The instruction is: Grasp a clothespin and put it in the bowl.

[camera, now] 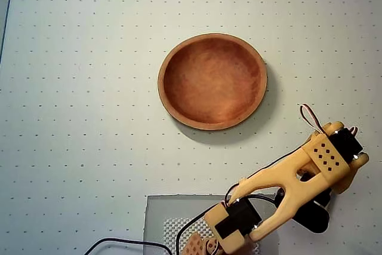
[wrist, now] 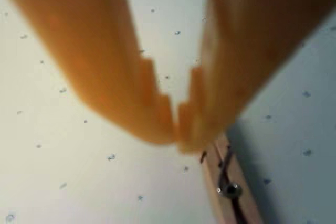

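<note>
The bowl [camera: 212,80], round and reddish-brown, sits empty near the middle of the overhead view. My yellow arm reaches from the bottom edge toward the right side, where the gripper [camera: 203,246] hangs, below and to the right of the bowl. In the wrist view the two orange fingers [wrist: 131,93] close to a narrow slit at the gripper's [wrist: 178,127] tips. The clothespin [wrist: 227,182], pale wood with a metal spring, sticks out from under the right fingertip, and its near end is hidden there. The gripper is shut on nothing. The clothespin does not show in the overhead view.
A grey mat [camera: 156,219] with a mesh patch lies at the bottom edge under the arm's base. The white dotted table [camera: 77,117] spreads around the bowl. The arm's base [camera: 313,216] stands at the bottom centre. A black cable [camera: 119,243] runs along the bottom.
</note>
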